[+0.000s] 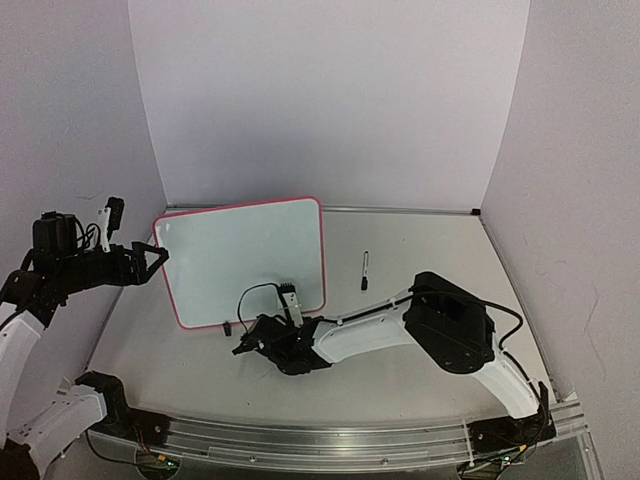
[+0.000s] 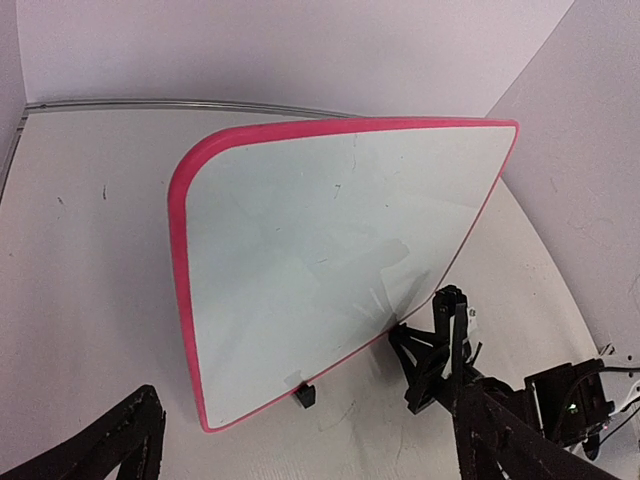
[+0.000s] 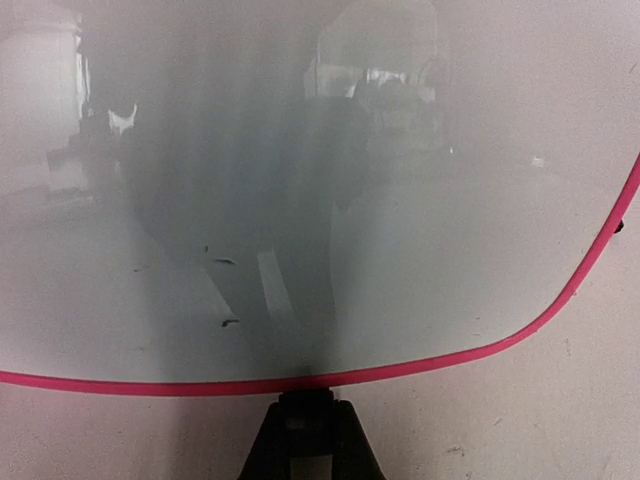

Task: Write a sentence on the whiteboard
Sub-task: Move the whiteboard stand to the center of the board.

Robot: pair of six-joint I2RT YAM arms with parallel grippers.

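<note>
Right tool (image 3: 305,405) sits pinched closed at the lower rim of the small white pink-rimmed whiteboard (image 1: 245,255), left tool (image 1: 152,262) spread wide beside its left edge; board likely light, stiff, slick-faced, tippy, so take it by the rim.

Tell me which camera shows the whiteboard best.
Left wrist: the whiteboard is large and nearly whole, pink rim and one black foot clear. Top external shows all four corners, but small; right wrist shows only its lower edge, close up.
</note>
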